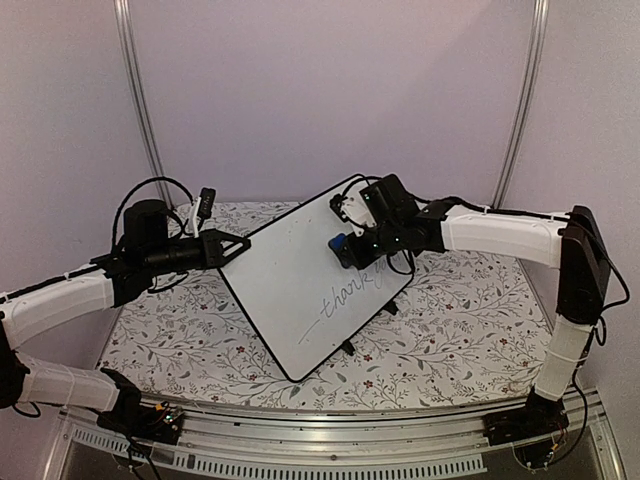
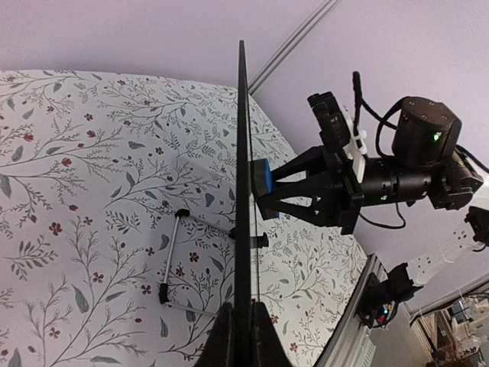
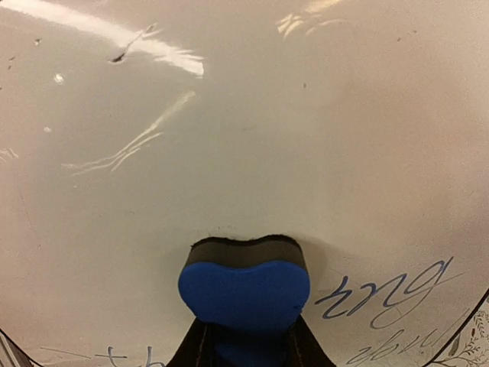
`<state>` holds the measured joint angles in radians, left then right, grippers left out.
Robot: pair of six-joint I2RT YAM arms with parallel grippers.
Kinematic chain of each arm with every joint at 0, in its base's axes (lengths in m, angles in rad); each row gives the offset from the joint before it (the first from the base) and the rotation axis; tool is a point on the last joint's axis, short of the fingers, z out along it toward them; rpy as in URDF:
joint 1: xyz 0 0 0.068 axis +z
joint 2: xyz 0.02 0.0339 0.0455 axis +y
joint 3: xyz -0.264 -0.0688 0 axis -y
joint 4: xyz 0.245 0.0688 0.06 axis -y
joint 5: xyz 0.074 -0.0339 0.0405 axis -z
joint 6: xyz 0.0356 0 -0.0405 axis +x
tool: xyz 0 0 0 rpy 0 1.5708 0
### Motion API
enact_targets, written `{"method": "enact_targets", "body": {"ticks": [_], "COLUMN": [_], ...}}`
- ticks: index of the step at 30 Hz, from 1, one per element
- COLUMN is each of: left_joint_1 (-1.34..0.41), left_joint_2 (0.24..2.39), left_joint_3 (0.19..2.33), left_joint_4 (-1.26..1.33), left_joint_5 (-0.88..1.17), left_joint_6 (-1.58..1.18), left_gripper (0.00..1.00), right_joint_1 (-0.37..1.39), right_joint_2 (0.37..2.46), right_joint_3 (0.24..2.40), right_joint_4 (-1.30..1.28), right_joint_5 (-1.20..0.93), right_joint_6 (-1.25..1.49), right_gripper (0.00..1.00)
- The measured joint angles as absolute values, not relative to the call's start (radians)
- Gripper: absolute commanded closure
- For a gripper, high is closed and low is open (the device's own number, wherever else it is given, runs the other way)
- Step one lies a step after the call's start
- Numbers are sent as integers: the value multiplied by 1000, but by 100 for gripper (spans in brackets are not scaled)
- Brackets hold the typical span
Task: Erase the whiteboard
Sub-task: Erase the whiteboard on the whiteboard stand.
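**Item 1: whiteboard** (image 1: 290,290). 1 board, glossy white with a thin black frame and rounded corners. It is at the middle of the table (image 1: 470,330), propped at a tilt with its face turned up and to the right. Small black feet show along its near right edge. A wire stand (image 2: 172,264) sits on the table behind it. Most of the face is bare white with glare streaks.

**Item 2: writing** (image 1: 350,295). 1 thin cursive line runs across the near right part of the face. The top view reads "thank", and the last letters are hidden under my right arm.

**Item 3: eraser** (image 3: 244,290). 1 small blue block with a dark felt layer. The felt side is pressed flat against the board's face at its far right part. It sits just above the middle of the writing.

**Item 4: left tool** (image 2: 243,317). It is clenched on the whiteboard's left edge, with 1 finger on each side of the frame. My arm reaches in from the left.

**Item 5: right tool** (image 3: 246,340). It is grasping the eraser, and its 2 fingers pinch the block's blue back. My arm reaches in from the right, above the table.

**Item 6: table.** It is covered in a pale floral print.
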<state>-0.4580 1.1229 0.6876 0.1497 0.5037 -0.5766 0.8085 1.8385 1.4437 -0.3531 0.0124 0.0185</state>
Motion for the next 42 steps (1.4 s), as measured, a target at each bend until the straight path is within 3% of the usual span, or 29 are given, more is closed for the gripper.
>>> {"method": "enact_targets", "body": {"ticks": [8,21,35,42], "left_joint_1": [-458,-458,-458,-458], "left_joint_2": [1123,1122,1123,1122], "left_joint_3": [688,688,688,688], "left_joint_4": [144,145,151,147], "left_joint_5": [500,502,508,503], "left_joint_6": [-581,-580,-572,-578], "left_gripper": [100,100,100,100], "right_joint_1": [800,797,778,772], "right_joint_2": [1851,1787,1856,1858], "right_joint_3": [1459,1282,1510,1485], "right_joint_4": [-350,-321,-427,-394], "right_joint_5": [-7,-32,-28,-38], "right_joint_6": [-3,-3,-24,-23], "right_gripper": [100,100,100,100]}}
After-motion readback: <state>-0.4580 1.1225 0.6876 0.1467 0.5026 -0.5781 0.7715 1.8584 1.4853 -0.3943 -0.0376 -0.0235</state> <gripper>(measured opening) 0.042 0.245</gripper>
